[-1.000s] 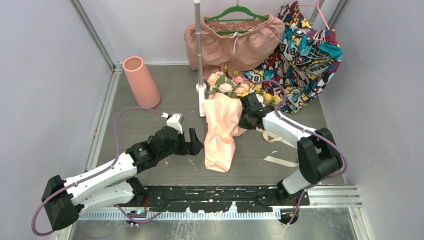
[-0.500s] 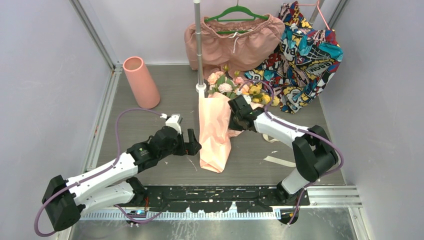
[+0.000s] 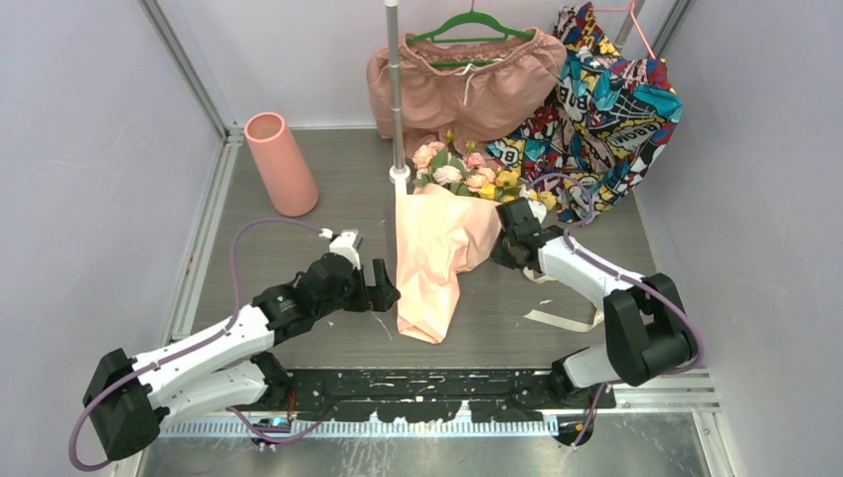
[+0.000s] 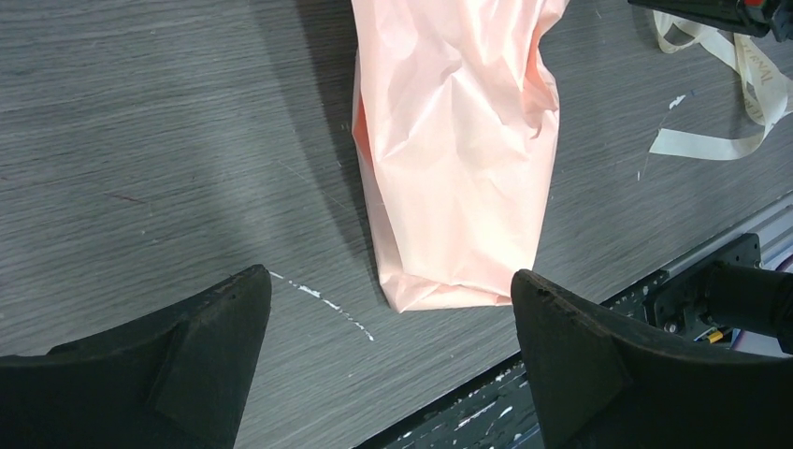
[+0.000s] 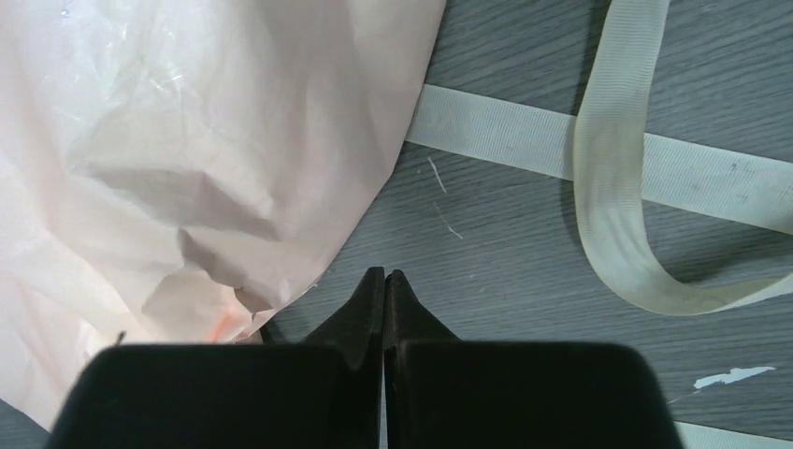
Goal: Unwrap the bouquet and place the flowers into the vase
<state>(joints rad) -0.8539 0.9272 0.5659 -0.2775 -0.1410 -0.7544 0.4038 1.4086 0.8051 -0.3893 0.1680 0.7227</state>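
From above, my right gripper (image 3: 505,241) has drawn rightward, and the bouquet (image 3: 427,273) now fans its paper (image 3: 467,234) wider below the flowers (image 3: 462,177), well apart from the vase (image 3: 281,164). At my left wrist, my left gripper (image 4: 388,290) stands wide open over the paper's closed end, empty. At my right wrist, my jaws are pinched shut on nothing just beside the paper, with the ribbon (image 5: 608,187) lying loose: the bouquet is opening, I judge, not yet unwrapped.

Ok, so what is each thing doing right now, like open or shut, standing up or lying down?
Bouquet: lying on the table, still wrapped.
Ribbon: untied, loose on the table.
Vase: standing upright, no flowers in it.
Left gripper: open, holding nothing.
Right gripper: shut, beside the wrapping's edge.
Shorts: hanging up at the back.
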